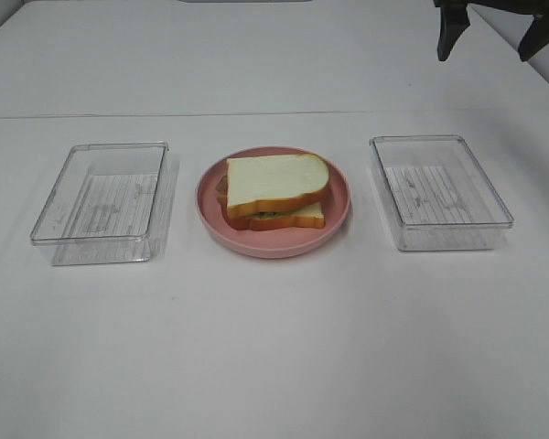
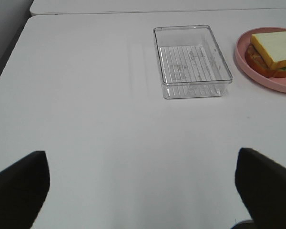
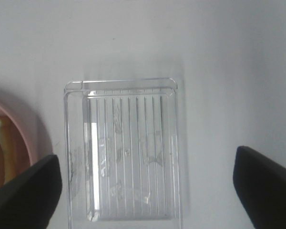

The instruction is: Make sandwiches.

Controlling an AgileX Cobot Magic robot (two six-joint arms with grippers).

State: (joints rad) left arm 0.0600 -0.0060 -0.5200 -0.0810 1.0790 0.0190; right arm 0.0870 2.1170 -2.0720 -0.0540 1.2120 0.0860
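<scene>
One sandwich (image 1: pixel 274 187) lies on the round pink plate (image 1: pixel 274 249) mid-table: two white bread slices with orange-brown crust and green filling peeking out between them. The left wrist view shows it too, the sandwich (image 2: pixel 274 52) far off to one side of my left gripper (image 2: pixel 140 155), which hovers open over bare table with nothing between its fingers. My right gripper (image 1: pixel 492 37) is raised at the far right, open and empty. In its wrist view the right gripper (image 3: pixel 144 157) hangs above a clear tray (image 3: pixel 121 81), with the plate's edge (image 3: pixel 26 133) beside it.
Two empty clear plastic trays flank the plate, the left tray (image 1: pixel 101 249) and the right tray (image 1: pixel 439 240). The left tray (image 2: pixel 193 83) lies ahead of my left gripper. A seam crosses the white table behind them.
</scene>
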